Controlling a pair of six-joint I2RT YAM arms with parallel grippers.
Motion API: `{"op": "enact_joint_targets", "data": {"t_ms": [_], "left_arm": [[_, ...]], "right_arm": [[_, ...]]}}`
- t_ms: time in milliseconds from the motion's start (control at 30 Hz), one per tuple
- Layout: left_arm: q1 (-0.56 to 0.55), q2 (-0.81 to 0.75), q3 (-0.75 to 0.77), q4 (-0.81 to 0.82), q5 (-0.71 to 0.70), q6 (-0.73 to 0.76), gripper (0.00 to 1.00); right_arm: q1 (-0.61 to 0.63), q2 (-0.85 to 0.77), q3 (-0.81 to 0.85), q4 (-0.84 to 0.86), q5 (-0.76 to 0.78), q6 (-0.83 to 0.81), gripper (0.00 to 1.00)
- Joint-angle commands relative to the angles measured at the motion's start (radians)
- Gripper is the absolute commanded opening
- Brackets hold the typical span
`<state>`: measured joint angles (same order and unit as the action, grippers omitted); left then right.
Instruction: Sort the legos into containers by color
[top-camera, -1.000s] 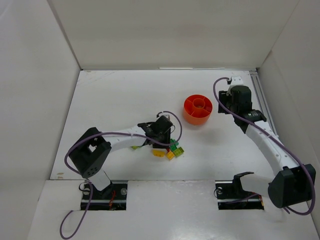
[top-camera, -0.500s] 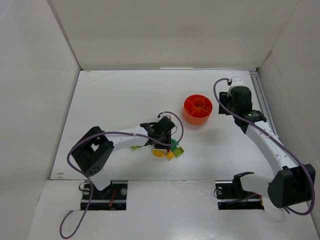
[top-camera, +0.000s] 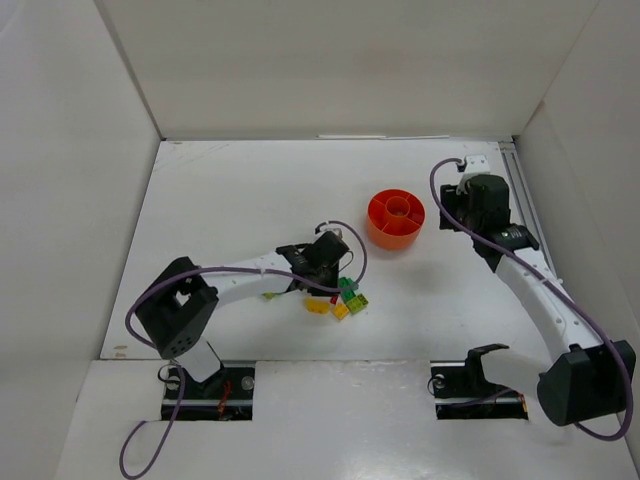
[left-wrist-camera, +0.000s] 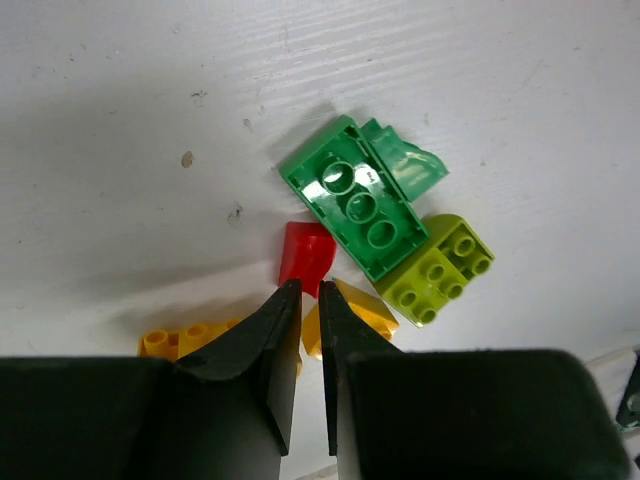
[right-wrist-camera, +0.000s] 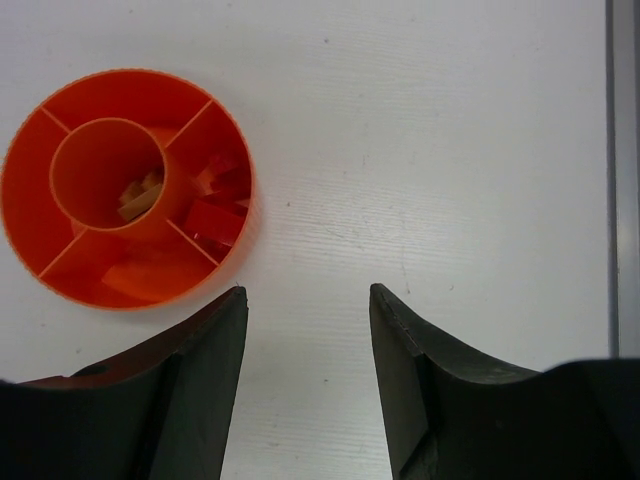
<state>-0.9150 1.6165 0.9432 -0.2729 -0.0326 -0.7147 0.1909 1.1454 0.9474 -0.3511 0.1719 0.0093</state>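
Over the cluster of legos, my left gripper (left-wrist-camera: 307, 287) is shut, only a thin slit between its fingers and nothing in it. A small red brick (left-wrist-camera: 307, 252) lies just past its tips. A yellow brick (left-wrist-camera: 358, 312) sits partly behind the right finger, and another yellow one (left-wrist-camera: 185, 340) lies to the left. Beyond the red brick are a green brick (left-wrist-camera: 360, 205), a clear green piece (left-wrist-camera: 405, 165) and a lime brick (left-wrist-camera: 440, 270). The orange dish (right-wrist-camera: 40, 255) holds red bricks (right-wrist-camera: 212, 220) in one compartment and tan pieces (right-wrist-camera: 135, 200) in its central cup. My right gripper (right-wrist-camera: 308, 290) stands open over bare table to the right of it.
White walls enclose the table (top-camera: 230, 190) at the back and both sides. In the top view the brick cluster (top-camera: 340, 300) lies near the front edge, and the dish (top-camera: 396, 218) stands further back, to the right of centre. A lime piece (top-camera: 270, 295) lies under the left arm.
The left jaws have closed the rest of the way above the bricks. Both arms shifted only slightly; the bricks and dish have not moved.
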Motion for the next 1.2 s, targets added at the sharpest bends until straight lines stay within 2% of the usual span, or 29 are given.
{"op": "enact_joint_targets", "data": {"t_ms": [0, 167, 233, 400, 500, 567, 600, 800, 1067, 1167], "left_arm": [[-0.005, -0.107, 0.022, 0.004, -0.016, 0.041, 0.10], [-0.005, -0.213, 0.022, 0.052, -0.026, 0.167, 0.10], [-0.005, -0.225, 0.012, 0.078, -0.026, 0.237, 0.10], [0.004, -0.196, 0.043, 0.021, -0.017, 0.256, 0.17], [0.004, -0.146, 0.017, 0.021, -0.004, 0.222, 0.17], [0.004, -0.124, 0.006, 0.032, 0.005, 0.195, 0.20], [0.004, -0.124, -0.012, 0.046, -0.004, 0.195, 0.26], [-0.005, -0.086, -0.023, 0.067, -0.024, 0.184, 0.34], [-0.005, -0.037, -0.041, 0.084, -0.009, 0.202, 0.36], [-0.016, -0.010, -0.041, 0.093, -0.009, 0.202, 0.40]], "right_arm": [[-0.005, -0.065, -0.022, 0.040, -0.101, -0.077, 0.57], [-0.005, -0.130, -0.022, 0.052, -0.363, -0.123, 0.60], [0.004, -0.141, -0.022, 0.029, -0.414, -0.134, 0.60], [0.022, -0.151, -0.013, -0.071, -0.370, -0.146, 0.61], [0.022, -0.161, -0.035, -0.071, -0.348, -0.146, 0.61], [0.022, -0.161, -0.035, -0.071, -0.338, -0.146, 0.61], [0.022, -0.151, -0.035, -0.071, -0.338, -0.146, 0.61], [0.022, -0.118, -0.025, -0.071, -0.338, -0.146, 0.61], [0.022, -0.087, -0.016, -0.071, -0.318, -0.146, 0.61], [0.022, -0.087, -0.016, -0.071, -0.308, -0.146, 0.61]]}}
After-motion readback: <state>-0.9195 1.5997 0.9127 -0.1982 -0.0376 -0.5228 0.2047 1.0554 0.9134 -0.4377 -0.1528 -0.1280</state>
